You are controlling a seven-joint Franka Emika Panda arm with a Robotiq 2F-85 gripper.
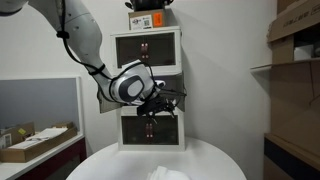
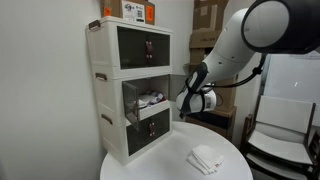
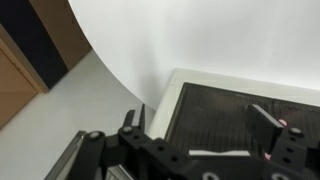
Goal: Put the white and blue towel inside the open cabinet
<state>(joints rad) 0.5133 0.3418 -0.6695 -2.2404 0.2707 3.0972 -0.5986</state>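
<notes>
Towel: white and blue, folded on the round white table (image 2: 140, 165), near its front edge in both exterior views (image 1: 160, 172) (image 2: 205, 158), well apart from the gripper
Open cabinet: middle tier (image 2: 143, 102) of the white tower (image 1: 148, 47), front open, dark inside with pale clutter; the tiers above and below have dark glass fronts
Gripper: level with the middle tier and just in front of it in both exterior views (image 1: 160, 103) (image 2: 184, 103)
Fingers: in the wrist view (image 3: 200, 135) they stand wide apart with nothing between them; a dark ribbed panel framed in white shows through the gap
Arm: white, bent down from above to the tower (image 1: 85, 40)
</notes>
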